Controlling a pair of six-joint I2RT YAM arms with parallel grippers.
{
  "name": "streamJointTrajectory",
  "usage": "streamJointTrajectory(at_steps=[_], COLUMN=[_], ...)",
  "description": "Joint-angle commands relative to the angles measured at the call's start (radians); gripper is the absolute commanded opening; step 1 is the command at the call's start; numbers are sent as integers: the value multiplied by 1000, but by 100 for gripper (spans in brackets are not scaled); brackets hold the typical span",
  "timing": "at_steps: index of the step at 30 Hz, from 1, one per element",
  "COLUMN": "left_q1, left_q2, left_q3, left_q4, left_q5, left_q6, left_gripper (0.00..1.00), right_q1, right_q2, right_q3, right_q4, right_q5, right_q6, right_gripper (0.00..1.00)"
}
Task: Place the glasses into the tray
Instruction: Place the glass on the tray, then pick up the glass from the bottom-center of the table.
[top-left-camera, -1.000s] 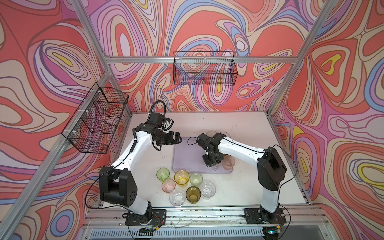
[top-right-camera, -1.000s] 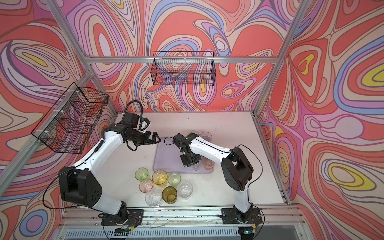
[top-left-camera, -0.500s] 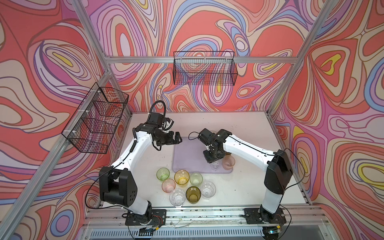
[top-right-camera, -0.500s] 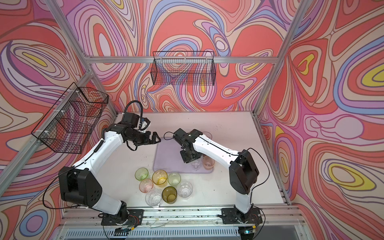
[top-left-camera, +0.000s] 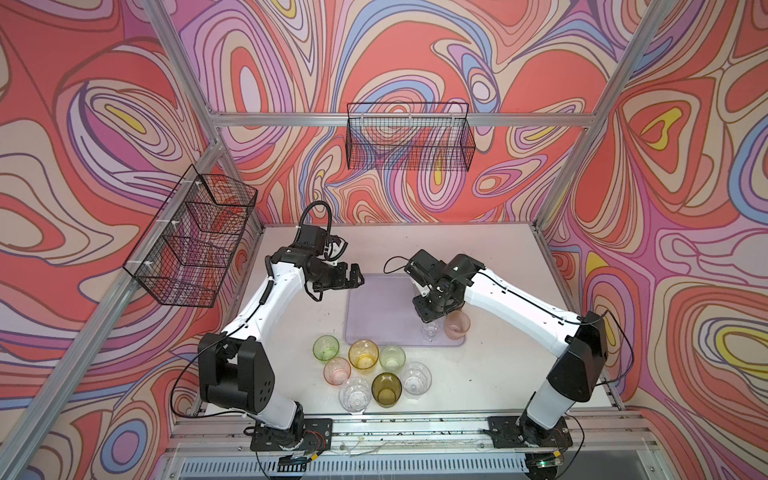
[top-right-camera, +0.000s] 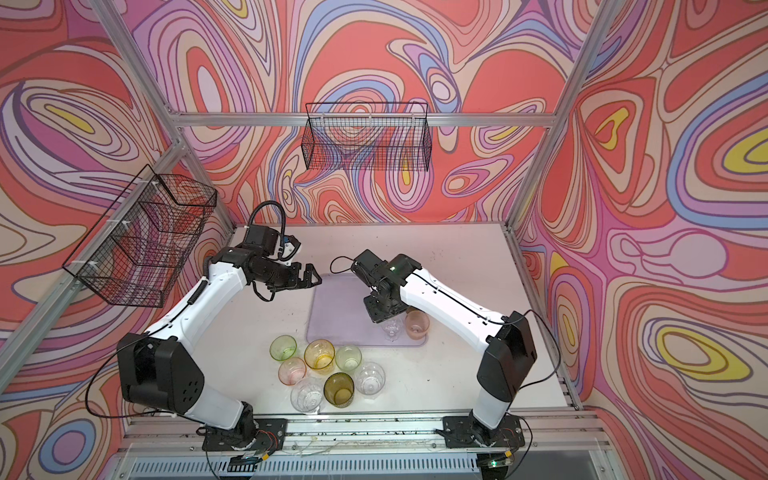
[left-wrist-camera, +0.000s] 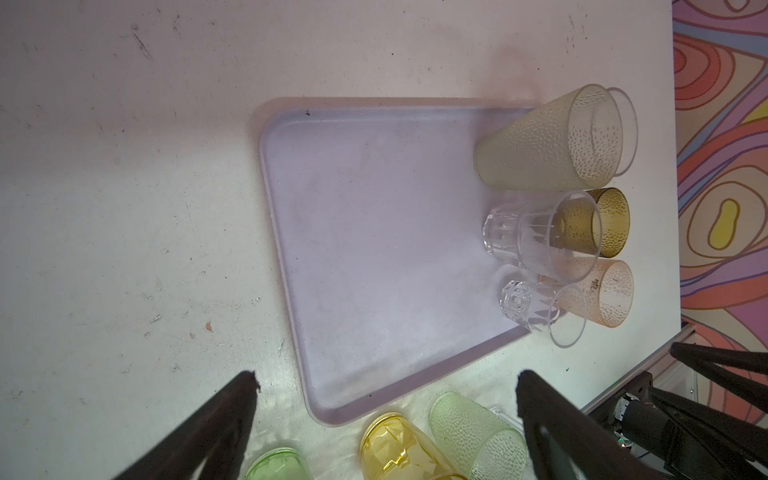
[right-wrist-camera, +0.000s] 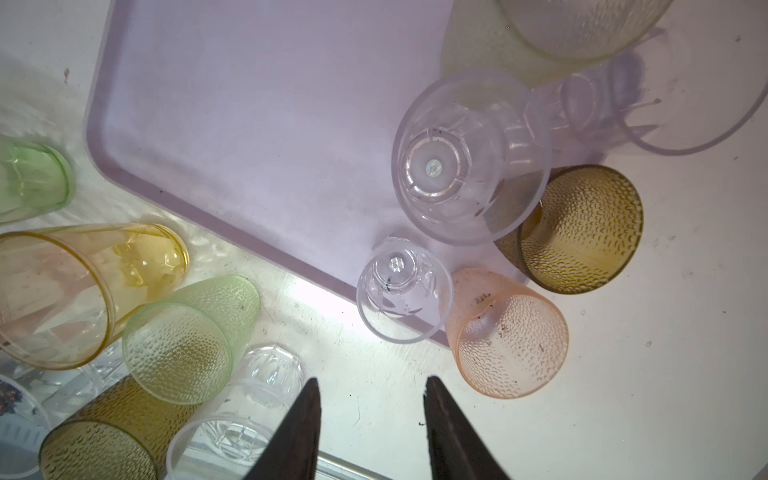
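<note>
Standing just beyond right claw: glass

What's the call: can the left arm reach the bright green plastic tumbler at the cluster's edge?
Probably yes. The left end effector is open and empty; the bright green plastic tumbler stands outermost, bare white table on its arm side. Only the pink and yellow tumblers beside it crowd its cluster side.

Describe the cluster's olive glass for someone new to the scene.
Seven glasses cluster on the table in front of the lavender tray. In the row nearest the arm bases, the olive glass stands between two clear ones, the cluster's only dark glass.
</note>
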Motion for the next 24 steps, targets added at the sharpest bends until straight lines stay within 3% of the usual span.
streamJointTrajectory(at_steps=[1,12,24], left_q1=[-7,-7,-7], left_q2=[-16,-14,-16], left_q3=[17,19,20], left_q4=[-19,-22,-24], left_q5=[-7,-11,-18], left_q6=[20,22,24], left_gripper=[100,100,100], right_q1=[32,131,308], right_q2=[-50,-119,-184], right_q3=[11,-22,-103], right_q4=[-20,-24,2], right_q5=[12,-17,-15], right_q6=[-31,-74,-68], right_gripper=[43,43,43])
